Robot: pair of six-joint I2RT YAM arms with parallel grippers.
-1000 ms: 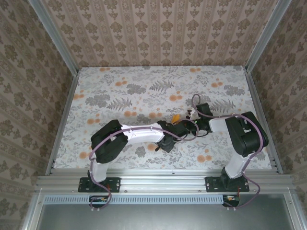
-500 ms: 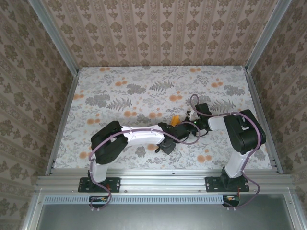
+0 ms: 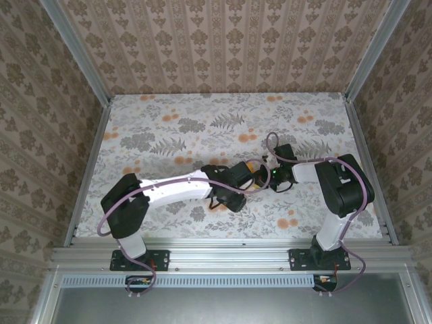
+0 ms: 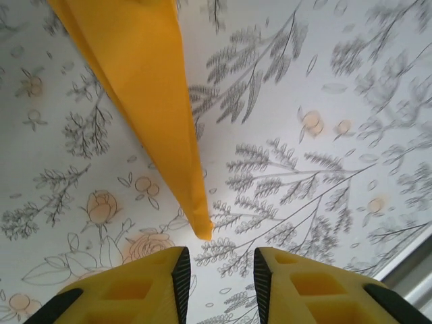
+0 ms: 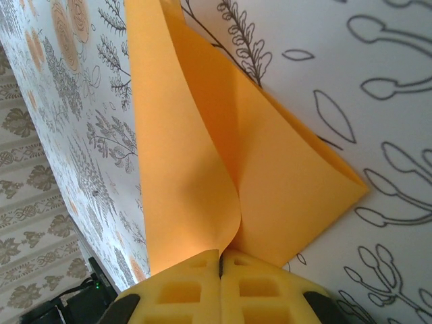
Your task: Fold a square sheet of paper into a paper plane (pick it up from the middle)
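Right end effector (image 5: 221, 260) is clamped tight on the paper plane (image 5: 202, 155), pads pressed together on the folded edge at its wide back end, w/ the orange layers fanning out from the pinch

Left end effector (image 4: 219, 270) sits just off the plane's pointed nose, jaws apart, nothing between them. The tip hangs right in front of the gap and isn't touching either pad, as far as I can see

The floral surface (image 4: 324, 135) lies under the plane. Can't tell whether the plane's lower edge rests on it or hangs just clear

Progress, by my read: the folding is mostly done. There's no flat square any more, it's already a narrow creased dart w/ a sharp nose. What's prob left is small stuff: the layers near the back end gape open rather than lying flat, so the creases could want another press, maybe the wings spread, then the plane set down and let go
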